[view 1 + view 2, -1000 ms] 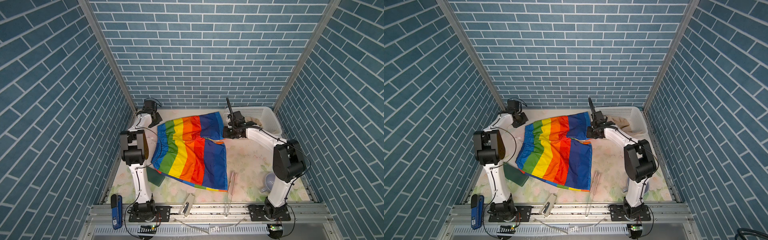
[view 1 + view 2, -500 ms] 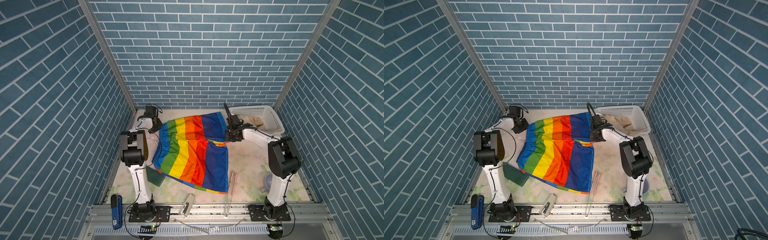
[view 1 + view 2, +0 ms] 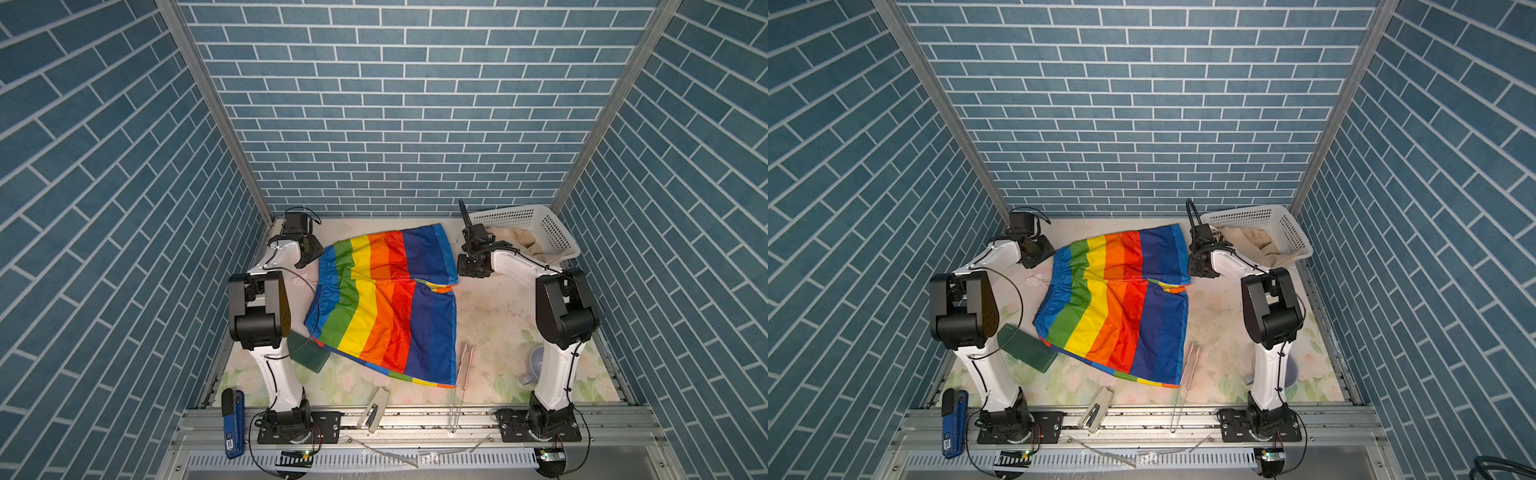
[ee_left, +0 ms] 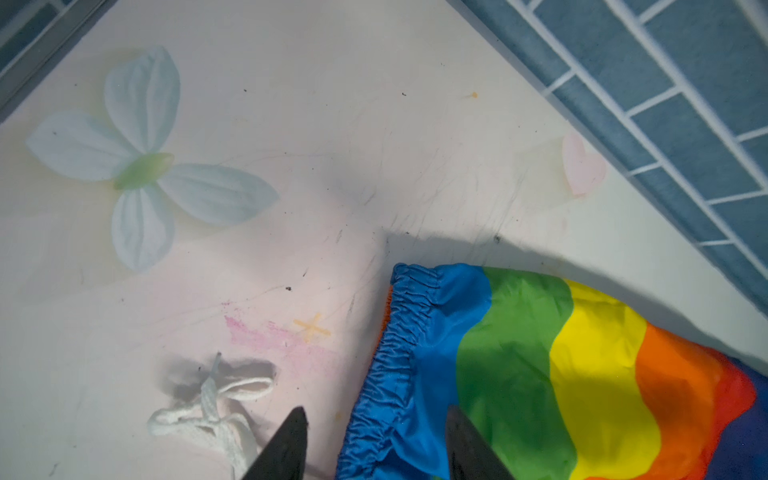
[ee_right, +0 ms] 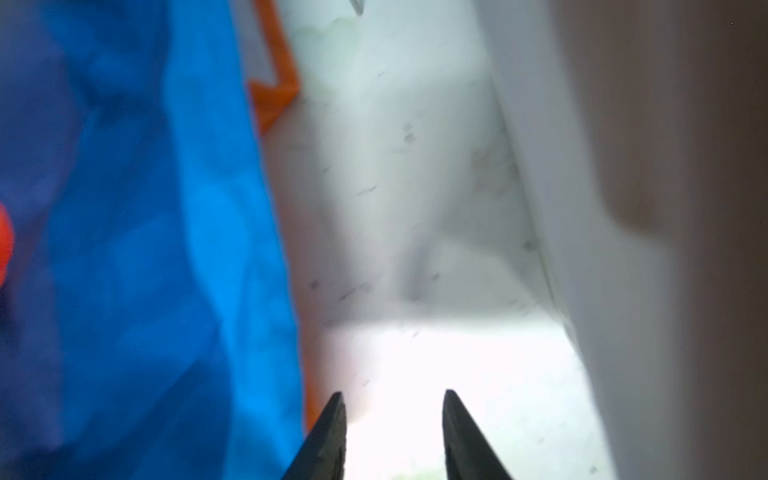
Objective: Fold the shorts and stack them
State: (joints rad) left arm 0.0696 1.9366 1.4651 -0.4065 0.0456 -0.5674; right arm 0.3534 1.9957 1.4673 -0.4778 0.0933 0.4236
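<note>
While the left pincer (image 4: 376, 411) and right pincer (image 5: 392, 395) hang open and empty beside the rainbow shorts (image 3: 386, 303), spread unfolded near the back edge of the bench (image 3: 494, 316), the beige shorts (image 3: 521, 241) sit in the corner basket (image 3: 511, 212), so nothing appears folded or stacked yet.

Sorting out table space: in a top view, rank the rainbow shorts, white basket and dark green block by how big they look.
1. rainbow shorts, by far the largest.
2. white basket, farther from the camera yet clearly second.
3. dark green block, smallest.
</note>
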